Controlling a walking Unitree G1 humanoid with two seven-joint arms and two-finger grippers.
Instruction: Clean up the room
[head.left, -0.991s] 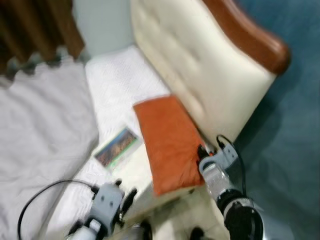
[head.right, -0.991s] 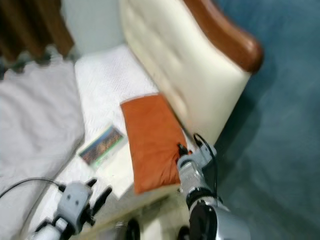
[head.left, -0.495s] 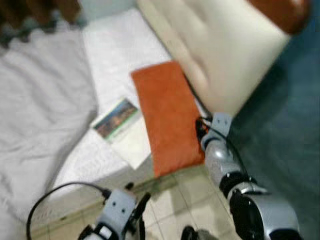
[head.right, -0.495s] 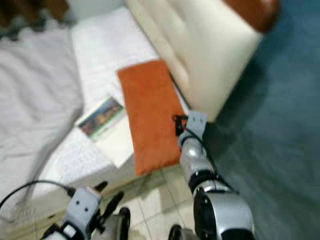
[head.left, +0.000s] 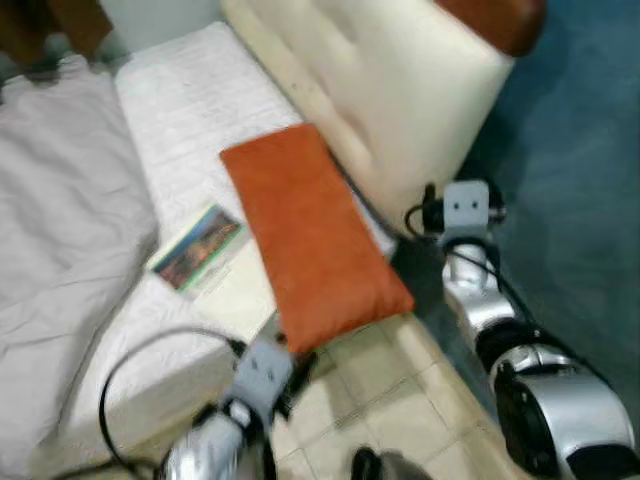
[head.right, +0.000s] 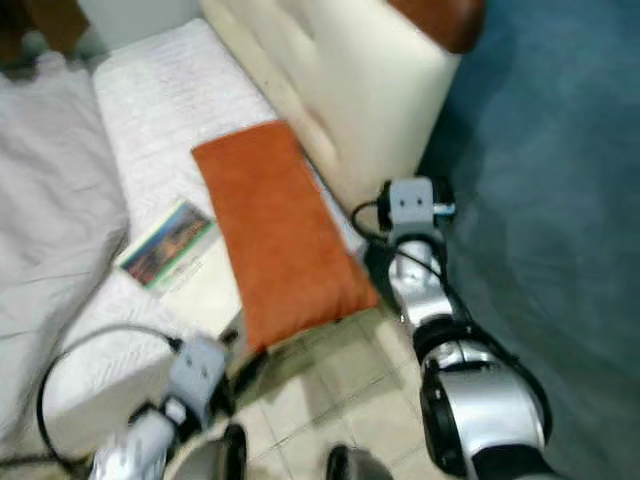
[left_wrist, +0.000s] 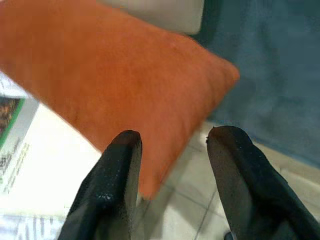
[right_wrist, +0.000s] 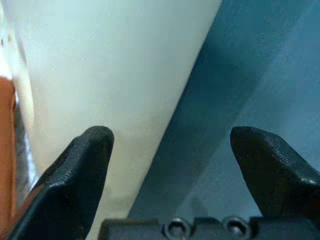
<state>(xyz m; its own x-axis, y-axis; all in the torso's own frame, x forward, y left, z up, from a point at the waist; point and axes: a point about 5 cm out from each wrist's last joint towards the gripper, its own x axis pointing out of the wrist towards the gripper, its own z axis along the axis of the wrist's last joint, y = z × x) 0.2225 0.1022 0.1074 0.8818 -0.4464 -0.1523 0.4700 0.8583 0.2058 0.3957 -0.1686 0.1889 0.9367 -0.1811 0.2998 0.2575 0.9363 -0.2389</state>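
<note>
Cushion (head.left: 312, 238) trouble comes first in the head views: the orange cushion lies on the bed (head.left: 195, 110) with its near corner hanging over the edge above the tiled floor (head.left: 400, 390), a booklet (head.left: 197, 246) just beside it, so a nudge from either arm could tip it off. From the left wrist, the left pincer (left_wrist: 172, 150) is open and empty, its fingers straddling that overhanging corner; closing on so little fabric risks a slip. From the right wrist, the right pincer (right_wrist: 175, 150) is spread wide and empty beside the cream headboard (right_wrist: 100, 65), near enough to knock it.
</note>
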